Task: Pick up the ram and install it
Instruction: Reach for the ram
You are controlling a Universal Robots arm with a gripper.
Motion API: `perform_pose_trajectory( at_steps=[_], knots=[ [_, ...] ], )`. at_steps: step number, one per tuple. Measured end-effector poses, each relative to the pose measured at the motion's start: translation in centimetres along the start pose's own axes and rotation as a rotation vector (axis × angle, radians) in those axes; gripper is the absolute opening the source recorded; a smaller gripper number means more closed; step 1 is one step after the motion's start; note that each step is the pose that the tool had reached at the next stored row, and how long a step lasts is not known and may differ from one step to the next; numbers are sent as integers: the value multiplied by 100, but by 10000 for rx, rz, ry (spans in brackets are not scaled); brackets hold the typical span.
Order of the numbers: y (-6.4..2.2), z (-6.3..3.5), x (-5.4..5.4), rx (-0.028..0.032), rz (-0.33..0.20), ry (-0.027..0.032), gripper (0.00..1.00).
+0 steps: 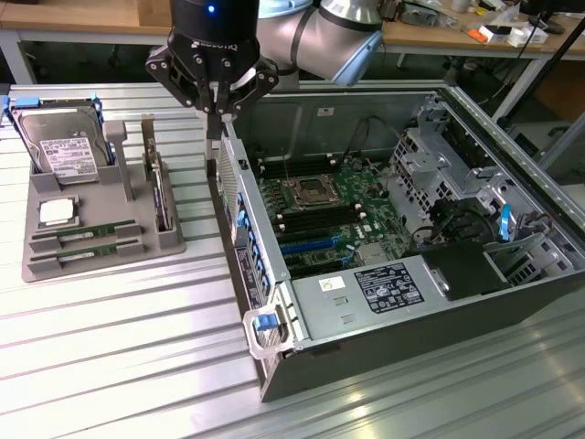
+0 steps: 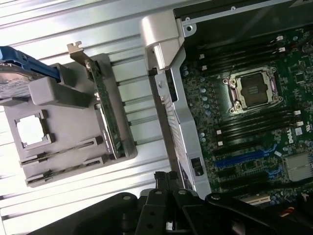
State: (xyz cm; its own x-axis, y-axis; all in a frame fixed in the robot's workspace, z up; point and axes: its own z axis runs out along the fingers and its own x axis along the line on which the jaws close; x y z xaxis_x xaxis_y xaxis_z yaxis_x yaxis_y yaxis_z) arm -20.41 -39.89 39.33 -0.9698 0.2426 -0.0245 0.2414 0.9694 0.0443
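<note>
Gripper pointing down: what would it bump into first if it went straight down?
Probably the computer case wall, just below the gripper. Depth is unclear, so it might slip beside it.

Pincer (image 1: 217, 112) above the case wall, tray to one side and board to the other.

The pincer hangs over the side wall of the open computer case (image 1: 384, 352), which lies on the table (image 1: 110, 366). On the exterior view's left of the pincer sits the holder tray (image 1: 37, 265). The hard drive (image 1: 62, 151) stands at its far end, the CPU chip (image 1: 57, 212) lies nearer, and two ram sticks (image 1: 87, 236) lie in the nearest slots. An expansion card (image 1: 161, 197) stands along the edge closest to the pincer. On the exterior view's right, inside the case, lies the motherboard (image 1: 338, 229), with the power supply (image 1: 379, 288) in front of it.
</note>
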Motion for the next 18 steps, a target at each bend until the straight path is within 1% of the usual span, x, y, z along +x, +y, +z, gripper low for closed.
perform_pose_trajectory(
  at_steps=[13,18],
  knots=[
    [-21,-3,83,0,1,0,11],
    [-39,-5,157,0,0,0,11]
  ],
)
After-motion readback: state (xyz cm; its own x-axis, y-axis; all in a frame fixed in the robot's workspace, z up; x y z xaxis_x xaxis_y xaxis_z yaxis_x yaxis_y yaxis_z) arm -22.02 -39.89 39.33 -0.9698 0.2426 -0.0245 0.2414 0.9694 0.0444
